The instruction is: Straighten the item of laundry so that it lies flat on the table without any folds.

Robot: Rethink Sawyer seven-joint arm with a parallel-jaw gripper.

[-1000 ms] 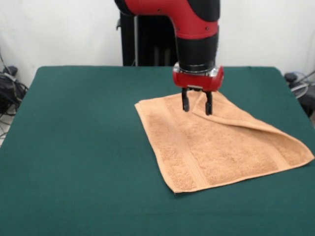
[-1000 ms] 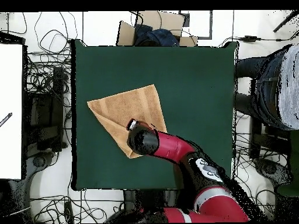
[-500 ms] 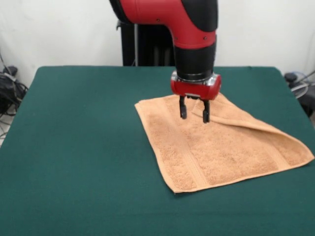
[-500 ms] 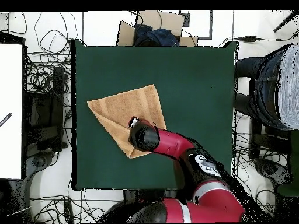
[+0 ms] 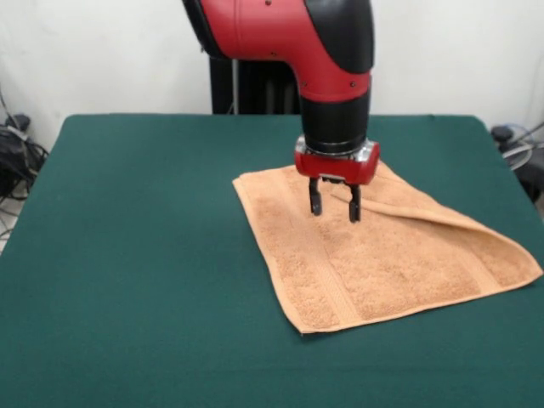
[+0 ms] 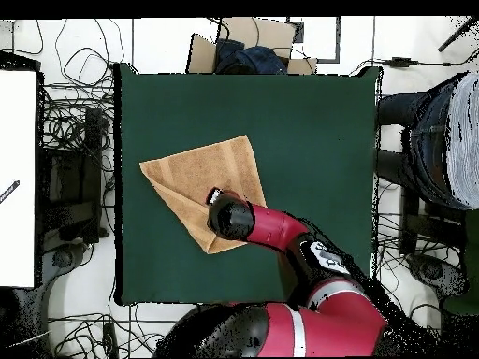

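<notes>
Your gripper (image 5: 334, 206) hovers open and empty above the towel (image 5: 374, 255). Folded flap sits at its 3 o'clock, front view.

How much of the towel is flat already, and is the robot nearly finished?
Most of the towel already lies spread on the green table. One part is not: a flap along its far right side is folded over on top. The robot's hand is open, down at the towel just by that fold, holding nothing. Left to do: grab the folded flap and pull it out so the whole towel lies flat.
</notes>
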